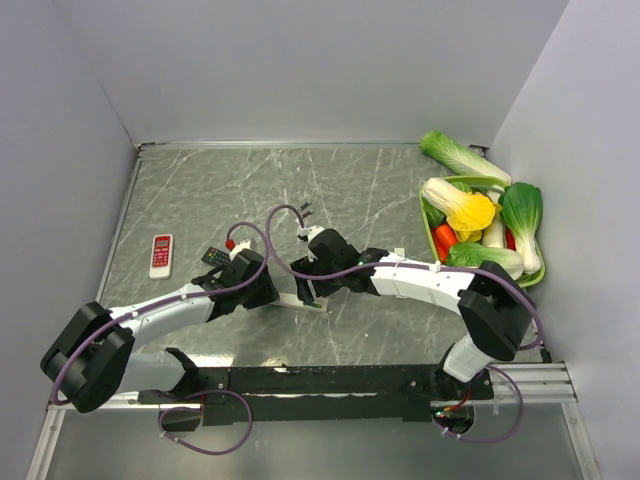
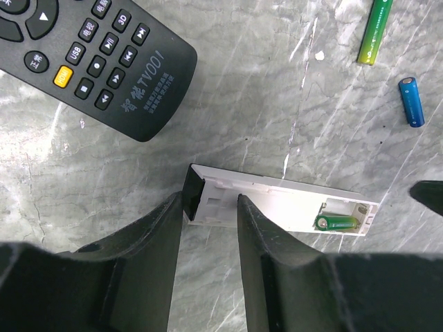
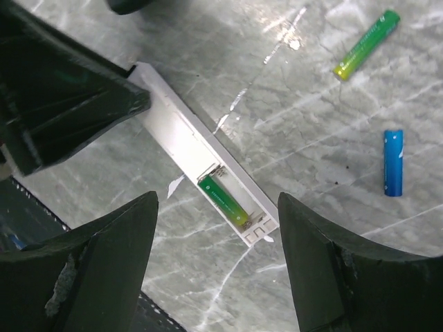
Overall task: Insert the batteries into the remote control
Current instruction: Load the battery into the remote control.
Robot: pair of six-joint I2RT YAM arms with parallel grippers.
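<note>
A white remote (image 2: pixel 277 204) lies face down with its battery bay open and one green battery (image 2: pixel 337 222) seated in it. My left gripper (image 2: pixel 210 200) rests at the remote's capped end, its fingers a narrow gap apart: one against the black end cap, the other over the body. My right gripper (image 3: pixel 216 200) hovers wide open and empty over the bay and its green battery (image 3: pixel 223 201). A loose green battery (image 3: pixel 367 43) and a blue battery (image 3: pixel 393 162) lie on the table beyond. Both show in the left wrist view, green (image 2: pixel 374 31) and blue (image 2: pixel 411 102).
A black TV remote (image 2: pixel 97 55) lies just beyond my left gripper. A red-and-white remote (image 1: pixel 161 255) lies at the left of the marble table. A green basket (image 1: pixel 427 212) of toy vegetables stands at the right wall.
</note>
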